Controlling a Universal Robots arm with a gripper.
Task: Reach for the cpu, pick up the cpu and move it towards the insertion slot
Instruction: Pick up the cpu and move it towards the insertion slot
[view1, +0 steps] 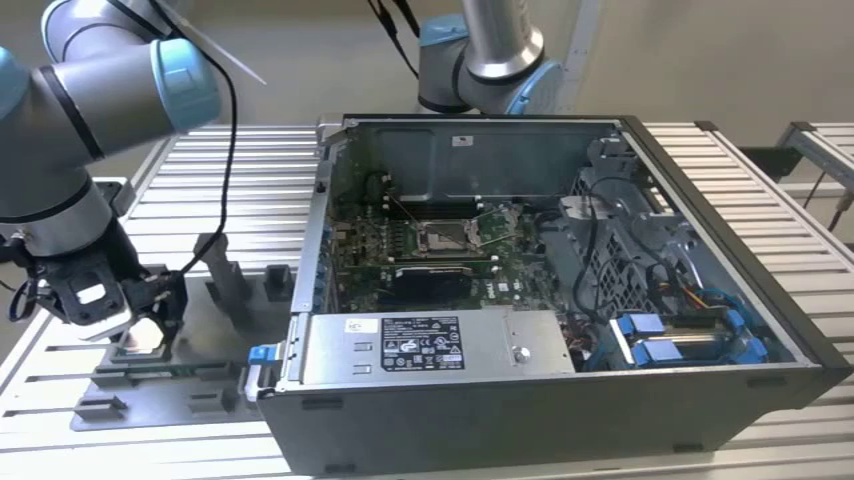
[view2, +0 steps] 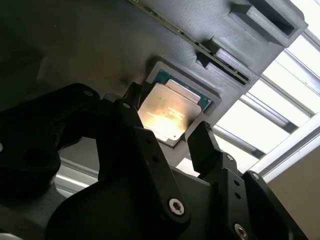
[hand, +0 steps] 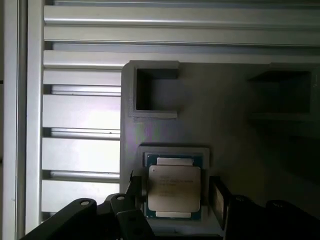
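Slatted aluminium bench (view1: 747, 180) carrying one open computer case (view1: 534, 400) and one grey fixture plate (view1: 194, 345). One cpu (hand: 174, 187) lies in a fixture recess; the claw (view1: 131, 325), spread, has two fingers (hand: 136, 186) flanking it. One insertion slot (view1: 441, 236) sits inside the case, well apart.

Cpu (hand: 174, 187) top is showing glossy metal; fixture (hand: 235, 135) looking matt grey plastic; table slats (hand: 80, 115) gleaming smooth alu.
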